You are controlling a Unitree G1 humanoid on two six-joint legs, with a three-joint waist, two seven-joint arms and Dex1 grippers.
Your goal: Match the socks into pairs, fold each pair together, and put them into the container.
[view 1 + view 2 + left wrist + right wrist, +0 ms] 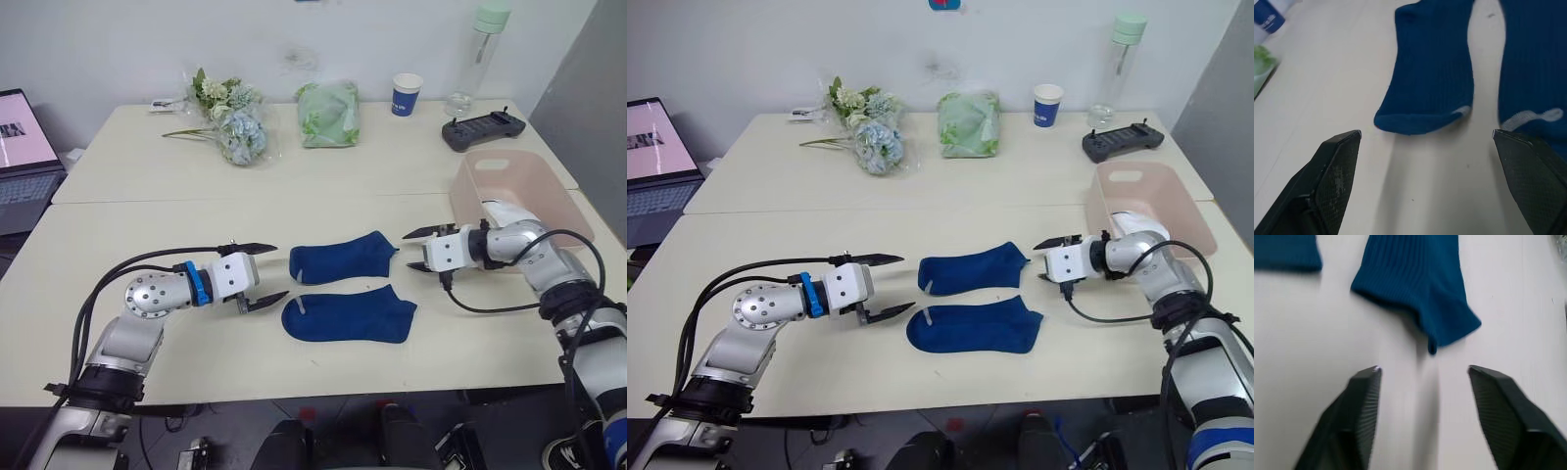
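Pale counter [147, 323], seam across the middle, white wall behind. Two navy socks [343, 258] [348, 317] lie flat, parallel, near each other at centre. Left gripper [263, 275] just beside their toes, jaws wide, holding nothing. Right gripper [415, 251] near the far sock's cuff, jaws partly open, empty. Pink container [509, 191] behind the right arm. Back: flowers [230, 122], green bundle [328, 113], blue cup [407, 94], bottle [480, 59], controller [483, 129], laptop [24, 157] at left.

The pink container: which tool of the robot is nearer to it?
Right. The right tool is open just in front of the pink container, by the navy socks. The left tool is open beyond the socks, far from it.
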